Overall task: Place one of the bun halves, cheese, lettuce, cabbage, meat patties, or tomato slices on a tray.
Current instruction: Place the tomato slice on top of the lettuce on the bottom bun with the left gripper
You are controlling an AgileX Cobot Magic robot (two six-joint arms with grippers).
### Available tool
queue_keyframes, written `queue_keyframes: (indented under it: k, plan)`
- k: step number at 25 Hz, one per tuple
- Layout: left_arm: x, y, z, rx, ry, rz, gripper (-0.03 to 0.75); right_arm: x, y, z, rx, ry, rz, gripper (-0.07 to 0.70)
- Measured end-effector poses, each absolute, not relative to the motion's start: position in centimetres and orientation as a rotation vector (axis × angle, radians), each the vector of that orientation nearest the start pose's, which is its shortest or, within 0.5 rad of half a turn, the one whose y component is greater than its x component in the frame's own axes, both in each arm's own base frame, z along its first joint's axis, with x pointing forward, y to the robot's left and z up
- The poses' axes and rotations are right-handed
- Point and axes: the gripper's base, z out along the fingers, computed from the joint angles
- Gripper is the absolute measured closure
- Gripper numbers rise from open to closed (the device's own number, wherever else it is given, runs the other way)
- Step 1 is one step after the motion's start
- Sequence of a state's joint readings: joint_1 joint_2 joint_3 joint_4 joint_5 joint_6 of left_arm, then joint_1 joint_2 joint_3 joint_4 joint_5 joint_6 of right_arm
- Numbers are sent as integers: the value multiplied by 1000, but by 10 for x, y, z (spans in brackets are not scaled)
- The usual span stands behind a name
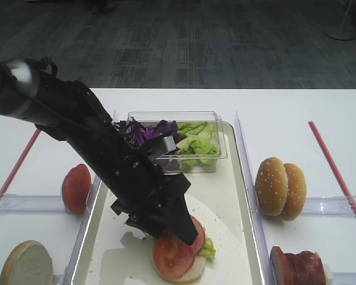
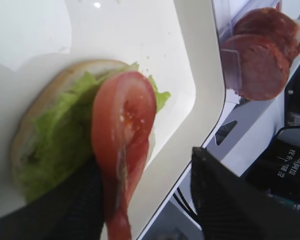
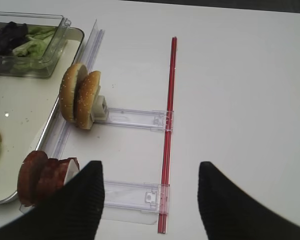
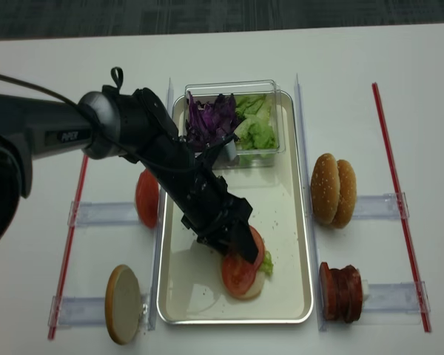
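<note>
A tomato slice (image 1: 173,254) (image 2: 122,125) (image 4: 239,274) lies tilted on lettuce (image 2: 60,135) over a pale bun half (image 2: 42,107), at the near end of the cream tray (image 1: 225,196) (image 4: 285,222). My left gripper (image 1: 187,228) (image 2: 145,165) (image 4: 244,248) hangs right over this stack, open. The slice's lower edge leans against one finger (image 2: 82,200), and the other finger stands well clear of it. My right gripper (image 3: 150,165) is open over bare table right of the tray, with nothing between its fingers.
A clear box (image 1: 172,139) of purple cabbage (image 1: 149,132) and lettuce stands at the tray's far end. Sesame bun halves (image 1: 280,187) and meat patties (image 1: 296,267) sit in holders on the right. A tomato slice (image 1: 76,189) and a pale bun half (image 1: 26,264) sit left.
</note>
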State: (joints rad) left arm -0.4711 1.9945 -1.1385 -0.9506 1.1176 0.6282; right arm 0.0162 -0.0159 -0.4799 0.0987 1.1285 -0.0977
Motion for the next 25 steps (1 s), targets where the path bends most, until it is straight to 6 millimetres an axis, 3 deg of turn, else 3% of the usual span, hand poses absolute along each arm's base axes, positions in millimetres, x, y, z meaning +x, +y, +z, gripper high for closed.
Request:
queue_keyframes:
  k: [8,25]
  plan:
    - [273,-216,143,837,3007,-1257,335,-8,8,267,-129,2109,71,186]
    - [277,-217,146,892,3008,-1164,328,-8,8,267,-129,2109,71,186]
